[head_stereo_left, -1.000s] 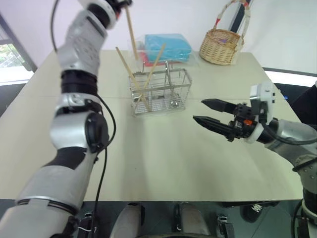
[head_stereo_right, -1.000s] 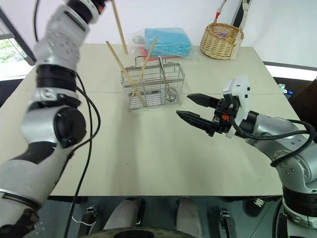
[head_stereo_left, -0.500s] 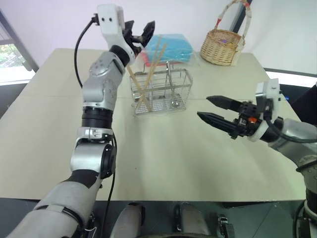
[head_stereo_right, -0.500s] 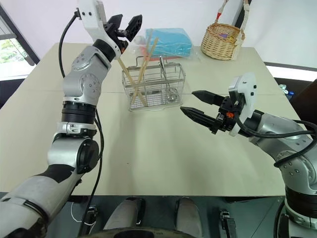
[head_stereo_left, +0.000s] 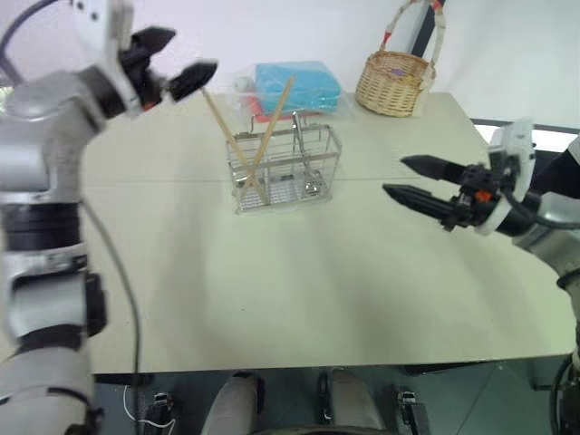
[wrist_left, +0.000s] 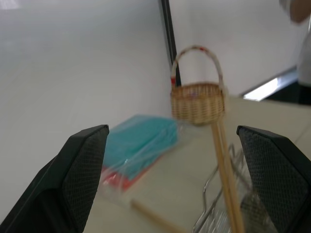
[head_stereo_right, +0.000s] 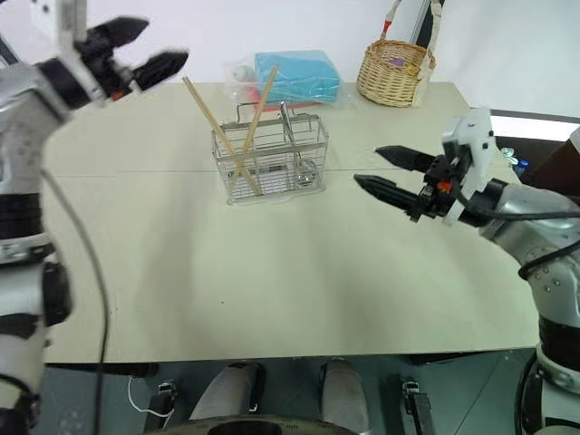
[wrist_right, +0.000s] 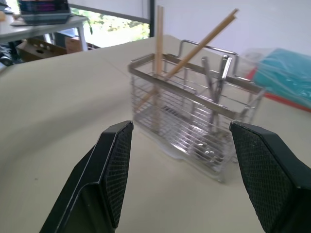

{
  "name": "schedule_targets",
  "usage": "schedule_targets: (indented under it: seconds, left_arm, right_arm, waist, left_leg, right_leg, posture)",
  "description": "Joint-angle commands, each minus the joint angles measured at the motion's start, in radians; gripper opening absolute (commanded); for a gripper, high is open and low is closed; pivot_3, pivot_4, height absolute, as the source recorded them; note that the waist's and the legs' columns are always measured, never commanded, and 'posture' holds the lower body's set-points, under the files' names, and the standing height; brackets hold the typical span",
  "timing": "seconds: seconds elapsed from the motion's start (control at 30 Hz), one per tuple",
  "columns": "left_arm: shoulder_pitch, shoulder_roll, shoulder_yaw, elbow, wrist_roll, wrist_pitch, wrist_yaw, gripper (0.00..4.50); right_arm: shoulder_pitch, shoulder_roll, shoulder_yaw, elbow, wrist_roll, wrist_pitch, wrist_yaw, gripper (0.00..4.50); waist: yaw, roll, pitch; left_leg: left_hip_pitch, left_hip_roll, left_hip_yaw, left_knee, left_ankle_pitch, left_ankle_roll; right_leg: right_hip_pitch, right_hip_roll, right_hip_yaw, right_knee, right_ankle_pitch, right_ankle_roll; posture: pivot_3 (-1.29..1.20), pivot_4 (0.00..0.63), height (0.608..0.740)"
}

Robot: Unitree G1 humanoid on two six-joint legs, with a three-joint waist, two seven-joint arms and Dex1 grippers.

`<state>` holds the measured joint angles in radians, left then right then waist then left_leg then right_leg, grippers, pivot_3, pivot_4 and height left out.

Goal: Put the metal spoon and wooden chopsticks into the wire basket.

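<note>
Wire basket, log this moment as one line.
chopsticks: in basket | spoon: in basket | left gripper: open, empty | right gripper: open, empty

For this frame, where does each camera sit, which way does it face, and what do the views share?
Left and right eye views: on the head, looking forward and down over the table; both arms show, the left gripper and right gripper each with jaws open.
Left wrist view: along its own fingers toward the wicker basket and the blue packet.
Right wrist view: along its own fingers toward the wire basket.
Shared: the wire basket holding the wooden chopsticks and the metal spoon.
</note>
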<state>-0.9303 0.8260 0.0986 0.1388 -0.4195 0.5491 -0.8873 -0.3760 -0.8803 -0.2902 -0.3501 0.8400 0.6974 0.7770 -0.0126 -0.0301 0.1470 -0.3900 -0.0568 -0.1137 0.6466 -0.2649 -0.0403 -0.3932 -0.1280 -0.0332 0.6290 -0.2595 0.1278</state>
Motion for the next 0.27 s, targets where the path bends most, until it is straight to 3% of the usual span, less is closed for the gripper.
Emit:
schedule_targets:
  seconds: [0.03, 0.13, 0.27]
  left_arm:
    - [0.100, 0.129, 0.006, -0.087, 0.005, -0.024, -0.162, 4.45]
    - [0.229, 0.217, 0.045, -0.157, -0.002, -0.034, -0.218, 4.45]
    - [0.296, 0.237, 0.084, -0.206, -0.008, -0.010, -0.182, 4.45]
  right_arm:
    - [-0.048, -0.026, -0.002, 0.061, -0.047, -0.049, 0.053, 3.28]
    - [-0.078, -0.028, 0.020, 0.110, -0.081, -0.066, 0.092, 3.28]
    - [-0.115, -0.014, 0.048, 0.137, -0.106, -0.077, 0.122, 3.28]
  waist:
    - [0.003, 0.000, 0.000]
    - [0.004, 0.000, 0.000]
    - [0.009, 0.000, 0.001]
  left_leg:
    - [0.000, 0.000, 0.000, 0.000, 0.000, 0.000]
    - [-0.001, 0.000, -0.001, 0.000, 0.000, 0.000]
    - [-0.001, 0.000, -0.001, 0.000, 0.000, 0.000]
  right_leg:
    - [0.000, 0.000, 0.000, 0.000, 0.000, 0.000]
    - [0.000, -0.001, 0.000, -0.001, -0.002, -0.003]
    - [0.000, -0.003, 0.000, -0.001, -0.002, -0.003]
  posture:
    - [0.00, 0.150, 0.661]
    - [0.00, 0.150, 0.661]
    - [0.00, 0.150, 0.661]
